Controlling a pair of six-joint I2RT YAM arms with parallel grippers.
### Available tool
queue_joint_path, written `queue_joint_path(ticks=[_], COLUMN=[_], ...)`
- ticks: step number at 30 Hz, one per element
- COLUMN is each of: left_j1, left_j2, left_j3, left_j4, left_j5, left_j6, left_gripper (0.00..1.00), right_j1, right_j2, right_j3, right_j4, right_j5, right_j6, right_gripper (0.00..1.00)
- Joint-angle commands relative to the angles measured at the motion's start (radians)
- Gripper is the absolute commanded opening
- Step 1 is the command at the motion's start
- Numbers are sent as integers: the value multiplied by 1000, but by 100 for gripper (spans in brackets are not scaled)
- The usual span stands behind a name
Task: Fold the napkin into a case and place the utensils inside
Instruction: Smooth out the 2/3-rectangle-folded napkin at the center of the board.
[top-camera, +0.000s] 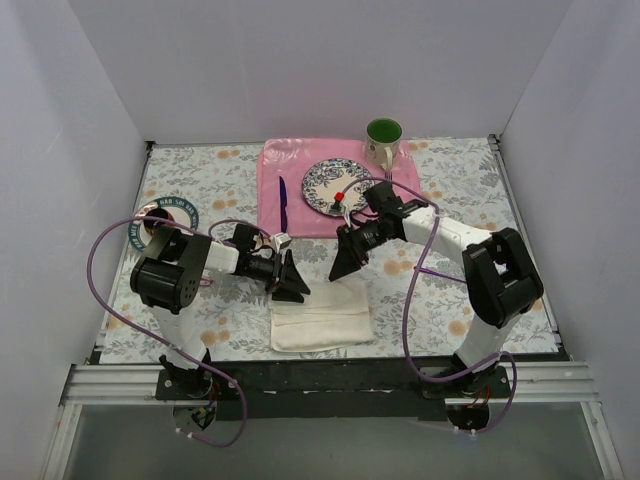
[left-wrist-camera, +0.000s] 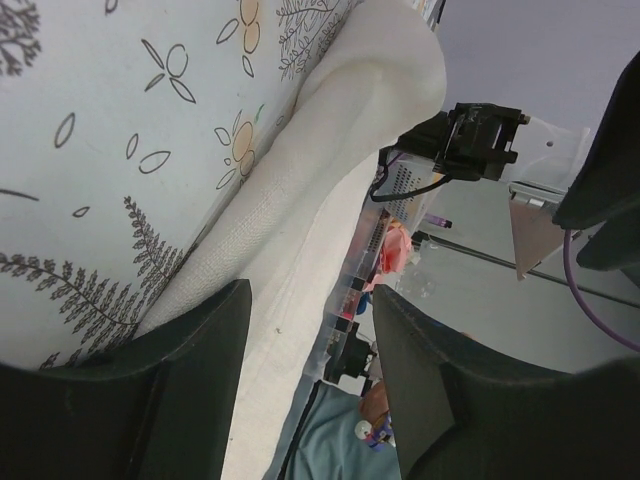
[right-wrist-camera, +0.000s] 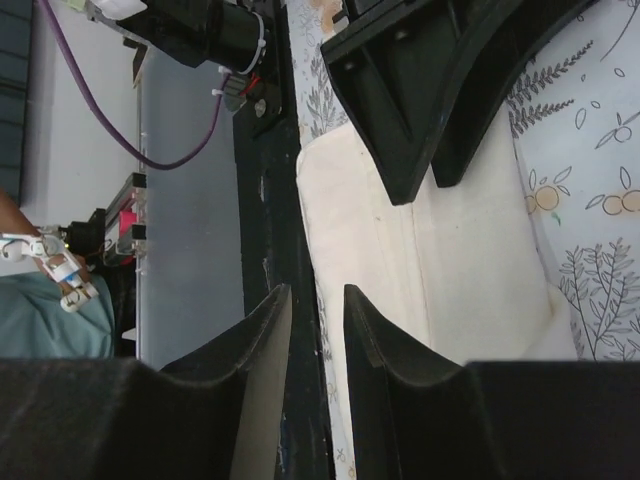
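Note:
The cream-white napkin (top-camera: 321, 316) lies folded into a flat rectangle near the table's front edge. It also shows in the left wrist view (left-wrist-camera: 300, 180) and the right wrist view (right-wrist-camera: 450, 240). My left gripper (top-camera: 293, 289) (left-wrist-camera: 312, 300) is open and empty, low over the napkin's far left corner. My right gripper (top-camera: 344, 267) (right-wrist-camera: 317, 292) is open by a narrow gap and empty, well above the napkin's far edge. The left gripper's fingers (right-wrist-camera: 440, 90) show in the right wrist view. Iridescent utensils show in the top external view.
A pink placemat (top-camera: 290, 165) at the back holds a patterned plate (top-camera: 322, 180) and a dark purple knife (top-camera: 282, 203). A green mug (top-camera: 383, 140) stands at its far right corner. A round coaster (top-camera: 182, 210) lies at the left. The black table edge (right-wrist-camera: 268, 220) runs beside the napkin.

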Motion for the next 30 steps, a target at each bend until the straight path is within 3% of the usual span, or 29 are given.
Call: queue_joint_path(ticks=[1,8,18,24,30], left_j1=[11,9,11,9,-7], left_j2=[20,2,-4,-33,-251], left_j3=[-21,-27,-33,-40,-67], left_j4=[-50,-50,-37,-20,93], left_j5=[-179,-184,-196,-145,-59], left_j6=[61,62,55,52,24], left_gripper=[53,53,53,55,64], right_j1=[12,10,4,-25,-33], right_j2=[80,209,247,344,365], right_j3=[35,39,-143,-148,-159], right_j4=[76,96,145,162,151], right_j5=[-24,-39,-30,-34,-44], right_j6=[94,83,91,90,74], right_gripper=[36,36,35,34,34])
